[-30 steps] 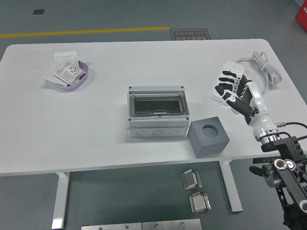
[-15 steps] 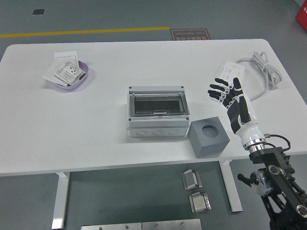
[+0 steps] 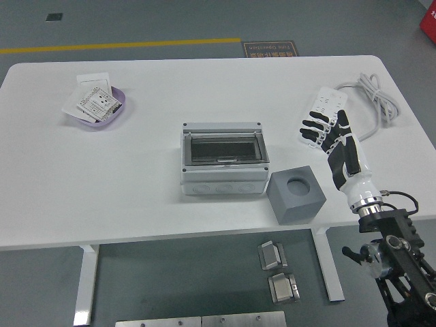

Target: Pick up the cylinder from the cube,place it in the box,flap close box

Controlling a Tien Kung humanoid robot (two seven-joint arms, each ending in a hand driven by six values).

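The grey cube (image 3: pixel 296 195) stands near the table's front edge, right of the box; the round hole in its top looks empty. I see no cylinder anywhere. The light grey box (image 3: pixel 223 160) sits mid-table, and its dark see-through flap lies flat over the opening. My right hand (image 3: pixel 321 131) hovers above the table to the right of the cube and a little behind it, fingers spread, holding nothing. It overlaps the near end of the white power strip (image 3: pixel 325 107). The left arm does not show.
A purple tray (image 3: pixel 120 111) with white cards lies at the far left. The power strip's white cable (image 3: pixel 373 99) loops toward the table's right edge. Metal parts (image 3: pixel 276 269) lie on the floor below the front edge.
My right hand has kept its fingers spread. It swung left toward the cube, then eased slightly back to the right. Box and cube have not moved.
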